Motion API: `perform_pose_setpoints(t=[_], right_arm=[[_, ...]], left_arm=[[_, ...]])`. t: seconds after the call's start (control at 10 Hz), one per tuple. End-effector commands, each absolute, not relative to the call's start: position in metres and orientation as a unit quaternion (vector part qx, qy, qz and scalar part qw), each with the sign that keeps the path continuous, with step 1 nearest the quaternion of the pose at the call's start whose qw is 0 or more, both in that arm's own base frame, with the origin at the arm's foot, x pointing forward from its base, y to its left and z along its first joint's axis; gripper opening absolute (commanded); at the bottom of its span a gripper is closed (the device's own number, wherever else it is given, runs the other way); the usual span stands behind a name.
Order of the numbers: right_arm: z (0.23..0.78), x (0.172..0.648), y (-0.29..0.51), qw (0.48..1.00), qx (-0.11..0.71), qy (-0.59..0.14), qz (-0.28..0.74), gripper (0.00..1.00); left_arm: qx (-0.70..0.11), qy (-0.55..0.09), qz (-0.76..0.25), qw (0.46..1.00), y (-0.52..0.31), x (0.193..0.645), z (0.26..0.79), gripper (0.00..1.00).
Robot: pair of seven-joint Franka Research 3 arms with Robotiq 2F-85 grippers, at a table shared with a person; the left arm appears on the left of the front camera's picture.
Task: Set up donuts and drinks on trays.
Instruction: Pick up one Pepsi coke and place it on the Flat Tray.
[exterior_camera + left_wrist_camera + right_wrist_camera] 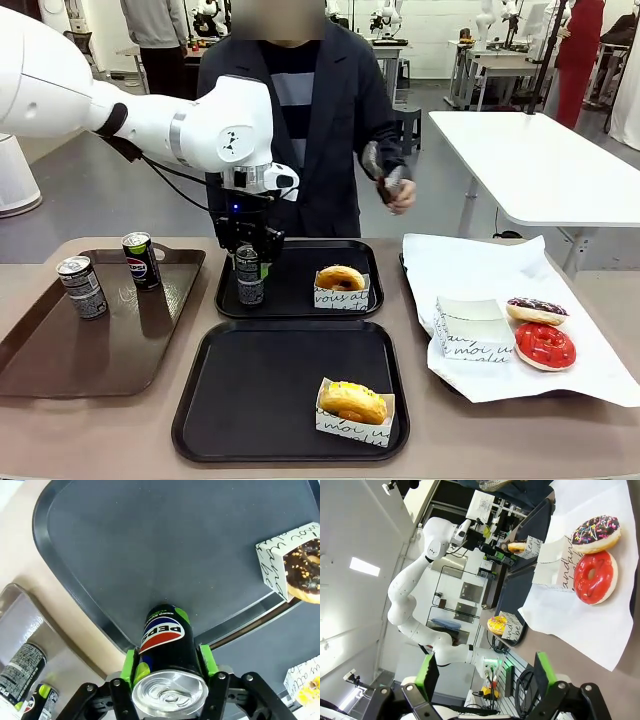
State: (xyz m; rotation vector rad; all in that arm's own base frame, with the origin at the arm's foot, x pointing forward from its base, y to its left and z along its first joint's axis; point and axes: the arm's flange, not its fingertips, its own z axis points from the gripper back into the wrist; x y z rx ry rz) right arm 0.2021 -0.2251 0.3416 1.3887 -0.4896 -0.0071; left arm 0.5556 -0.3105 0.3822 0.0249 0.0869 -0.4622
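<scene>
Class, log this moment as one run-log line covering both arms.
left fingers: around upright black Pepsi can on far black square plastic tray, grip unclear | right fingers: open, empty

PEPSI, upside down, on black can. Cursive "vous" on far box, 3 o'clock of far tray; "moi" on near box, 5 o'clock of near tray.

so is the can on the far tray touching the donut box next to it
Apart. The front view shows a stretch of bare tray between the can and the donut box.
</scene>
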Motion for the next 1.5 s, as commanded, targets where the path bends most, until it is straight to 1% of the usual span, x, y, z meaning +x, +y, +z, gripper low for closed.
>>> perform_pose_setpoints(t=[0.0,0.4,0.6,0.7,0.8,0.9,1.0,1.2,1.3,1.4], right_arm=[[0.342,0.201,-0.224,0.738,0.635,-0.228,0.003,1.0],[0.342,0.201,-0.224,0.738,0.635,-0.228,0.003,1.0],[0.342,0.201,-0.224,0.738,0.635,-0.228,0.003,1.0],[0.342,0.201,-0.224,0.738,0.635,-0.228,0.003,1.0],[0.342,0.201,-0.224,0.738,0.635,-0.228,0.003,1.0],[0.342,0.201,-0.224,0.738,0.635,-0.228,0.003,1.0],[0.342,0.201,-0.224,0.738,0.635,-0.228,0.003,1.0],[0.342,0.201,-0.224,0.738,0.635,-0.228,0.003,1.0],[0.342,0.201,-0.224,0.738,0.635,-0.228,0.003,1.0],[0.342,0.201,-0.224,0.738,0.635,-0.228,0.003,1.0]], left_arm=[[0.021,0.031,-0.246,0.968,-0.304,0.551,0.388,1.0],[0.016,0.007,-0.251,0.968,-0.297,0.533,0.407,1.0],[0.008,-0.032,-0.267,0.963,-0.292,0.495,0.436,1.0],[0.008,-0.05,-0.259,0.964,-0.289,0.465,0.447,1.0],[0.017,-0.084,-0.259,0.962,-0.286,0.439,0.453,1.0],[0.013,-0.102,-0.254,0.962,-0.282,0.423,0.458,1.0],[0.007,-0.11,-0.247,0.963,-0.278,0.418,0.461,1.0],[-0.002,-0.1,-0.217,0.971,-0.268,0.417,0.462,1.0],[0.014,-0.098,-0.251,0.963,-0.281,0.42,0.469,1.0],[0.014,-0.098,-0.251,0.963,-0.281,0.42,0.469,1.0]])
